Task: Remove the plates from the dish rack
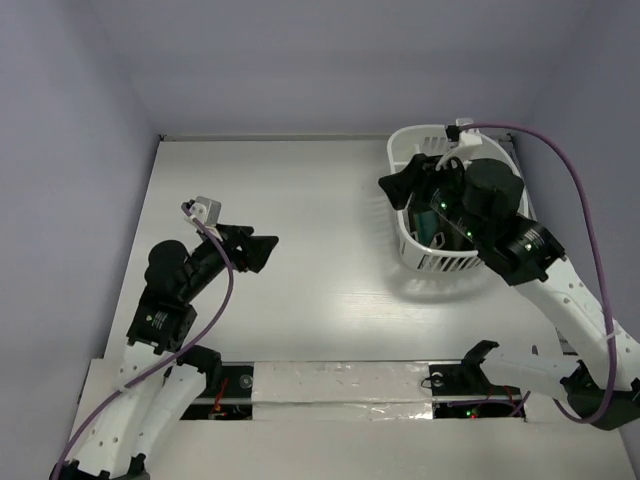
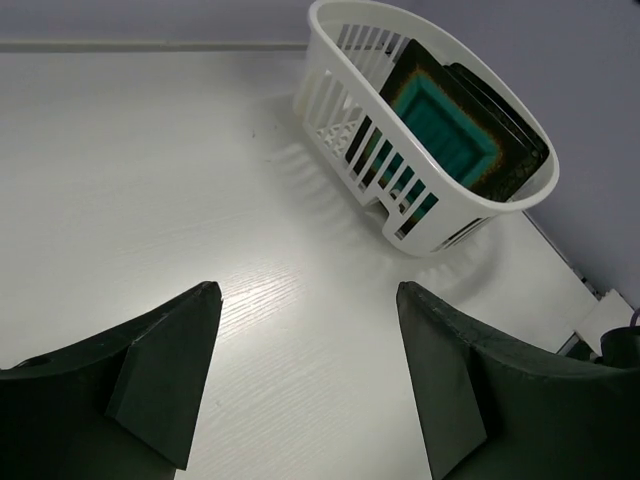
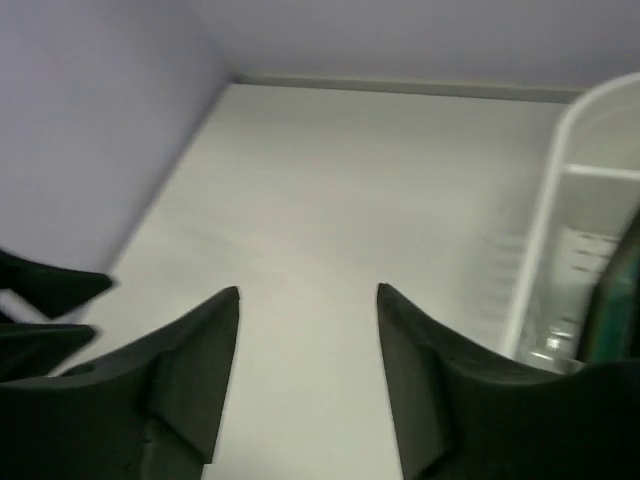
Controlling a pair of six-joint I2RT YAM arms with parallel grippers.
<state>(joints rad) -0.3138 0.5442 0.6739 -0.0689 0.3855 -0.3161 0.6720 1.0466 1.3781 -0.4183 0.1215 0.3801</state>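
The dish rack (image 2: 345,110), a white slatted oval basket, stands at the back right of the table (image 1: 300,200). A square teal plate (image 2: 440,125) with a dark rim leans upright inside it, with dark plates (image 2: 512,150) stacked behind. My right gripper (image 1: 388,186) hovers at the rack's left rim, open and empty, pointing left over the table. In the right wrist view the right gripper (image 3: 308,292) shows bare table between its fingers, with the rack's rim (image 3: 548,210) and a teal edge (image 3: 615,300) at right. My left gripper (image 1: 265,252) is open and empty, left of the rack.
Pale walls close in the table on the left, back and right. A taped strip (image 1: 340,385) runs along the near edge between the arm bases. The right arm's purple cable (image 1: 570,170) loops over the rack.
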